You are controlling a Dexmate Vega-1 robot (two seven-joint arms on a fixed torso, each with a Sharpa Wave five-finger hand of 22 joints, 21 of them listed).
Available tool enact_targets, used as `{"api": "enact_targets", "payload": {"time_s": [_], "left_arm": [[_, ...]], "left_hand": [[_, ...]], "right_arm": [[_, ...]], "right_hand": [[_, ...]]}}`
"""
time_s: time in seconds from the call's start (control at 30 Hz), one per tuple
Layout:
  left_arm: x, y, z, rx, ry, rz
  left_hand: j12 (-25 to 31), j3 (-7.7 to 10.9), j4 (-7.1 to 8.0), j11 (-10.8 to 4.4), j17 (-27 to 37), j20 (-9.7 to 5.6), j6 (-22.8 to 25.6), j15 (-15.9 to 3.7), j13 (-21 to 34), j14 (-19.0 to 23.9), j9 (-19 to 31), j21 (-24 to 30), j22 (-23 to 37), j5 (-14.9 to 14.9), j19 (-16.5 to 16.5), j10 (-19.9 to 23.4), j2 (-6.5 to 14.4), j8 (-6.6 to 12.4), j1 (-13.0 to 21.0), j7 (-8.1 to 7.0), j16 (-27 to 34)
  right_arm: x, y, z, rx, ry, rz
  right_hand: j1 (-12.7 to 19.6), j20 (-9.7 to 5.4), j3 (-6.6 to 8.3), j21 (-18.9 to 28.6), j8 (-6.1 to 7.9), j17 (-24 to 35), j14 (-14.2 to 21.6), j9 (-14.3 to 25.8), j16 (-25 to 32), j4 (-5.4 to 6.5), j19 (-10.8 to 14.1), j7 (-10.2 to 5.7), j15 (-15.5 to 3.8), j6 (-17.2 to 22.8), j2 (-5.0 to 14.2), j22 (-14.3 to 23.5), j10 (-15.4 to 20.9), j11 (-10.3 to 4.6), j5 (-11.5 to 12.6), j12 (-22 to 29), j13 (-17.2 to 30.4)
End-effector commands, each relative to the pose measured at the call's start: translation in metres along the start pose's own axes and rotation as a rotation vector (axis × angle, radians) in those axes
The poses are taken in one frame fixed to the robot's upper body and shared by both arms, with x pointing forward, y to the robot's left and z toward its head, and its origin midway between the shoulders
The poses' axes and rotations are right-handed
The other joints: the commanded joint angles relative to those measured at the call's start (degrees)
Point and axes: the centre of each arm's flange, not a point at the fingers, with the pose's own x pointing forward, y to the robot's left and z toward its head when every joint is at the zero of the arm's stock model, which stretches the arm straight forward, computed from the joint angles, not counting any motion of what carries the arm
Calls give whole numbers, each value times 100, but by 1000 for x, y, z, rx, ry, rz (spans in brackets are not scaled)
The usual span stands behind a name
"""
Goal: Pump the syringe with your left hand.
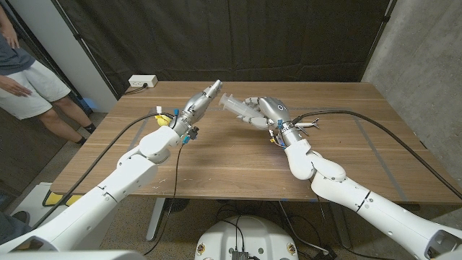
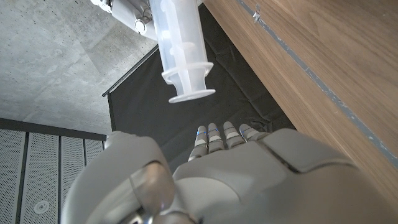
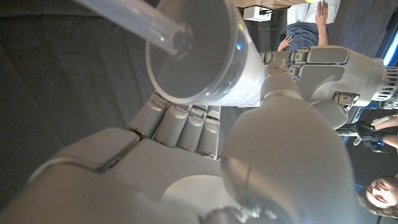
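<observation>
A clear plastic syringe [image 1: 232,104] is held above the table's middle, pointing sideways, gripped around its barrel by my right hand [image 1: 263,110]. In the right wrist view the barrel [image 3: 194,57] lies across that hand's [image 3: 186,162] curled fingers. My left hand [image 1: 202,101] hovers just left of the syringe's plunger end with its fingers stretched out straight toward it, holding nothing. In the left wrist view the plunger flange [image 2: 189,94] hangs a short way off the fingertips [image 2: 217,138] of my left hand [image 2: 249,186], with a gap between them.
The wooden table [image 1: 238,170] lies below both hands. A white power strip [image 1: 142,81] sits at its far left corner. Black cables [image 1: 375,123] run over the right side. A person [image 1: 25,79] stands beyond the left edge; a dark curtain hangs behind.
</observation>
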Motion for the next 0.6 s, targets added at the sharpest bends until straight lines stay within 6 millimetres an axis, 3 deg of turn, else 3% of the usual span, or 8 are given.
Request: {"api": "enact_targets", "payload": {"time_s": [0.03, 0.6], "left_arm": [[-6, 11, 0, 12, 8, 26], [-17, 20, 3, 13, 6, 53]], "left_hand": [[-9, -45, -4, -36, 21, 43, -32, -24, 13, -22, 31, 5, 6, -8, -159, -23, -18, 2, 33, -10, 13], [-10, -46, -5, -41, 21, 47, -37, -22, 13, -20, 31, 8, 6, -10, -165, -29, -16, 2, 41, -12, 13]], "right_arm": [[-5, 1, -7, -4, 31, 5], [-14, 0, -11, -6, 76, 41]], "right_hand": [[1103, -668, 71, 60, -17, 15, 95, 31, 7, 86, -29, -910, -227, 968, 1156, -3, 537, -496, 36, -21, 34], [1096, -664, 61, 128, -54, 11, 68, 38, -14, 90, -73, -919, -228, 978, 1148, -40, 528, -491, 30, -41, 38]]}}
